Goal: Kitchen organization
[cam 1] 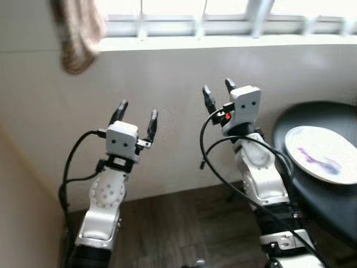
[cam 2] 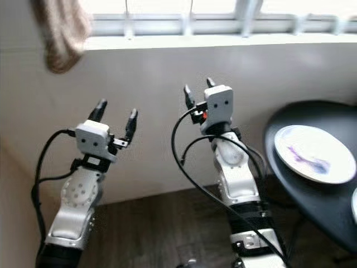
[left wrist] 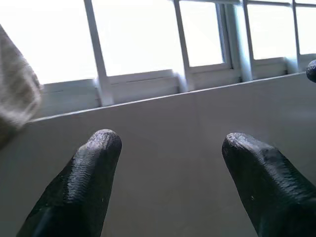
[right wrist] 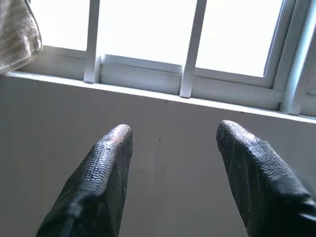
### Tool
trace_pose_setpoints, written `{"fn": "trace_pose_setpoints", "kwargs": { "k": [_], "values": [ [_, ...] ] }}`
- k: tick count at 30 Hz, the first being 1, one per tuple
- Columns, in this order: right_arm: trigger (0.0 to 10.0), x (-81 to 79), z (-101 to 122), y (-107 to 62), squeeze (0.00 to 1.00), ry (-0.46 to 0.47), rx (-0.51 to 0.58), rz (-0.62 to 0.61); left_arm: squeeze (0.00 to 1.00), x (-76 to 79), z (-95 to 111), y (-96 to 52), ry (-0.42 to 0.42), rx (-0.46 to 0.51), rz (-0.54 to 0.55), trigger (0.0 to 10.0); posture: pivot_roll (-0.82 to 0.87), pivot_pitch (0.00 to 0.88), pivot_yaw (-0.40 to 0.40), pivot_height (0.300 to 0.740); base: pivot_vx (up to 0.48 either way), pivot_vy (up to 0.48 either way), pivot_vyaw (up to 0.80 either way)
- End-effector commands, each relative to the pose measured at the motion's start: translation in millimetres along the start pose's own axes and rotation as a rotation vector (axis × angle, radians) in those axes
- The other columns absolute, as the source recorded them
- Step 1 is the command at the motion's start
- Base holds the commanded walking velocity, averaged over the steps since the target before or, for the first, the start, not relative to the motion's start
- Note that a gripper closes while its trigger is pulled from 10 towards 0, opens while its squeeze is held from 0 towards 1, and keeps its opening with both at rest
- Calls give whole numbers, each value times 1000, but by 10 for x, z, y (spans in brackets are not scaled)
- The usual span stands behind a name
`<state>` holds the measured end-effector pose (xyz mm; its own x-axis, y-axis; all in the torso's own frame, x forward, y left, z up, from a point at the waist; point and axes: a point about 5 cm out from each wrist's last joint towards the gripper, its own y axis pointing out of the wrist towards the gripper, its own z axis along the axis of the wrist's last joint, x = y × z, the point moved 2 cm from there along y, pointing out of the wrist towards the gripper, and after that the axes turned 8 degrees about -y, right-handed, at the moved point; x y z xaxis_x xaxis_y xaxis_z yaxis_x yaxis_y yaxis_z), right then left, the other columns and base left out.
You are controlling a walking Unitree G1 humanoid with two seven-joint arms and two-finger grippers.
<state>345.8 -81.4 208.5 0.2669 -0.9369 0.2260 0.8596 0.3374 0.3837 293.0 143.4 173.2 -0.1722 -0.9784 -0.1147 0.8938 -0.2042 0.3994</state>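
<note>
Nearest: dark wood-grain floor (cam 1: 184, 229), plank lines running toward the wall. Both silver arms rise from it, forearms smooth and rounded, black cables looping alongside.

Left gripper (cam 1: 135, 116): raised, pointing up toward the wall. Two long black fingers spread well apart, nothing between them. In the left wrist view the fingertips (left wrist: 96, 163) are blunt and rounded, with a finely pebbled rubber surface.

Right gripper (cam 1: 216, 91): raised higher than the left, also aimed up at the wall. Fingers parted, nothing held. Right wrist view shows a scaled, ribbed texture on the pads (right wrist: 111, 158). A small red part sits on the wrist housing.

To the robot's right: round black table (cam 1: 304, 184), matte top, curved edge. On it a white plate (cam 1: 322, 154), shallow, seen as an oval with its long axis running from near-right to far-left; a purple-blue smear sits across its middle. The plate is well apart from both grippers. In the right eye view the rim of a second white item (cam 2: 353, 205) is cut off at the frame edge.

Beyond: plain pale wall (cam 1: 178, 95), smooth. Above it a white sill and a window frame (right wrist: 190, 54) with upright bars, glass blown out bright. A beige knitted cloth (cam 1: 78, 33) hangs at far left, soft and folded.
</note>
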Motion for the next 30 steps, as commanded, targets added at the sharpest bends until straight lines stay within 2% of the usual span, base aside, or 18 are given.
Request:
{"fn": "trace_pose_setpoints", "kwargs": {
  "k": [1, 11, 28, 30],
  "values": [
    [10000, 66, 5, -8, 0, -7, 0, -21, 0, 42, -7, -2, 2, -4, -14, 10000, 7, 0, -24, 740, 0, -315, -800],
    [10000, 77, -12, -11, 0, -11, -8, -31, 0, 43, -3, 2, 4, -2, -16, 10000, 7, 0, -22, 740, 0, -435, -800],
    [10000, 169, -73, -8, 0, -37, -49, -83, 0, 38, -2, 16, 5, -4, -11, 10000, 6, 0, -27, 740, 0, 0, -800],
    [10000, 181, -99, -7, 0, -65, -74, -91, 0, 34, -8, 14, 5, -7, -9, 10000, 6, 0, -27, 740, 0, -129, 0]
  ]
}}
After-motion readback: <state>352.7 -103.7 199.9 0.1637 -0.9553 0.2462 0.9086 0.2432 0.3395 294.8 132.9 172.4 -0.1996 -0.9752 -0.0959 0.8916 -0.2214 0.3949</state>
